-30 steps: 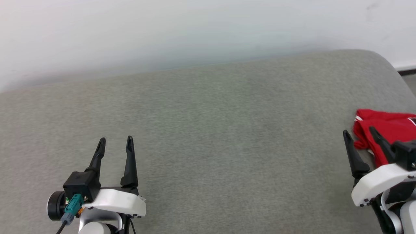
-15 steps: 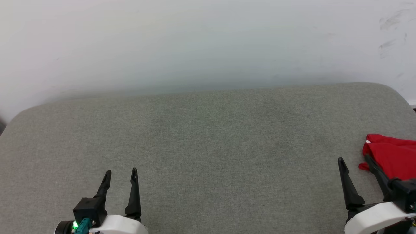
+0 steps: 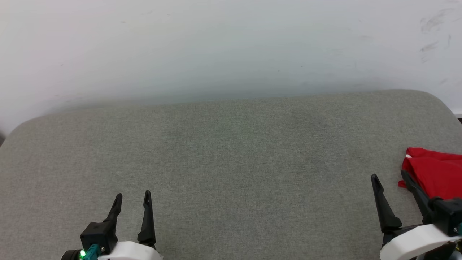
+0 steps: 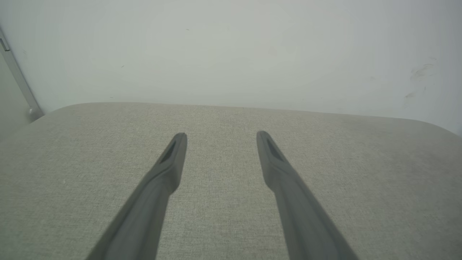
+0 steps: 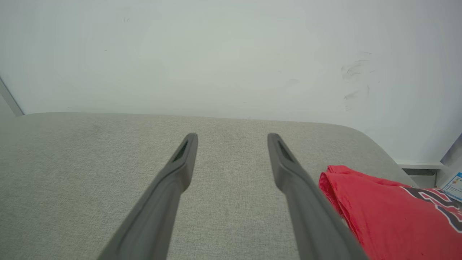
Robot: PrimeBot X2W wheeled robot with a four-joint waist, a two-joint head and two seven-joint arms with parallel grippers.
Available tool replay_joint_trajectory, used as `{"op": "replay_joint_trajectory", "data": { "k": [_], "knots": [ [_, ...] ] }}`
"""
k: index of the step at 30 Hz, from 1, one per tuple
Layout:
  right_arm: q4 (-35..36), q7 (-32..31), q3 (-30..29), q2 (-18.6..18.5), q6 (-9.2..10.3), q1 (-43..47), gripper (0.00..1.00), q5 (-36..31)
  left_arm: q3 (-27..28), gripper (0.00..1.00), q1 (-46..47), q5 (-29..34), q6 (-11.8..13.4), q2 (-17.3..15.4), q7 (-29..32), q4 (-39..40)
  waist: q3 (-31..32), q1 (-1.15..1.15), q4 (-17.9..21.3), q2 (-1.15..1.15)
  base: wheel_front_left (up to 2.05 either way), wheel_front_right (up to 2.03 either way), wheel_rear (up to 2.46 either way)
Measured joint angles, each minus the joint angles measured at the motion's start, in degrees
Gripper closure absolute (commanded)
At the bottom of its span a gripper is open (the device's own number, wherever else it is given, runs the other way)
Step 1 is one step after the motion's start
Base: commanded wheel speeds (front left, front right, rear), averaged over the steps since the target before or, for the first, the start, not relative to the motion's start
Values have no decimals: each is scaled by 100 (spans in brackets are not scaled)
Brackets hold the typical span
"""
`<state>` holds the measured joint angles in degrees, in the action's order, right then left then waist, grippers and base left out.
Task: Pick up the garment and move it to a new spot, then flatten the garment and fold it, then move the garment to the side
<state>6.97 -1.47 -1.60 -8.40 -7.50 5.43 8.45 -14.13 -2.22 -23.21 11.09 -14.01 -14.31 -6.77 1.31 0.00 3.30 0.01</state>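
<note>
Grey padded surface (image 3: 231,162) is running under a white wall (image 3: 231,47). Garment (image 3: 433,177) is lying layered at the surface's right edge, just beside the right gripper (image 3: 388,176). Left gripper (image 3: 133,195) is hovering over the surface's near left. Both claws are standing apart, empty. Risk: a nudging finger may be pushing fabric off that edge.

Bare indoor work room, more test space than furnished home: a broad grey woven-fabric cushion with rounded corners (image 3: 231,162) sits hard against a plain white painted wall (image 3: 231,47) smudged with dark grey scuff marks (image 5: 355,70). A pale skirting ledge (image 5: 418,165) runs along the wall's foot at the right, and a thin grey metal strip (image 4: 18,77) climbs it at the left.
</note>
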Motion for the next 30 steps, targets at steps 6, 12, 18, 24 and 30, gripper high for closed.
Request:
{"op": "replay_joint_trajectory", "data": {
  "k": [6,12,18,24,30],
  "knots": [
    [-8,25,13,11,0,-15,0,12,11,0,1,-25,20,-18,0,0,-11,0,17,0,0,0,0],
    [-143,33,31,31,0,60,100,16,-24,100,-44,-35,43,30,12,-122,-18,0,27,0,0,0,0],
    [-314,-4,22,66,0,66,100,647,93,100,-84,-566,-88,107,160,-176,-25,0,11,0,0,0,0],
    [-468,-35,-10,104,0,3,100,1305,232,100,-51,-1112,-243,187,316,-241,-31,0,-7,0,0,0,0],
    [-601,-66,-44,130,0,-86,100,1905,378,100,32,-1618,-365,237,457,-290,-37,0,-24,0,0,0,0]
  ]
}}
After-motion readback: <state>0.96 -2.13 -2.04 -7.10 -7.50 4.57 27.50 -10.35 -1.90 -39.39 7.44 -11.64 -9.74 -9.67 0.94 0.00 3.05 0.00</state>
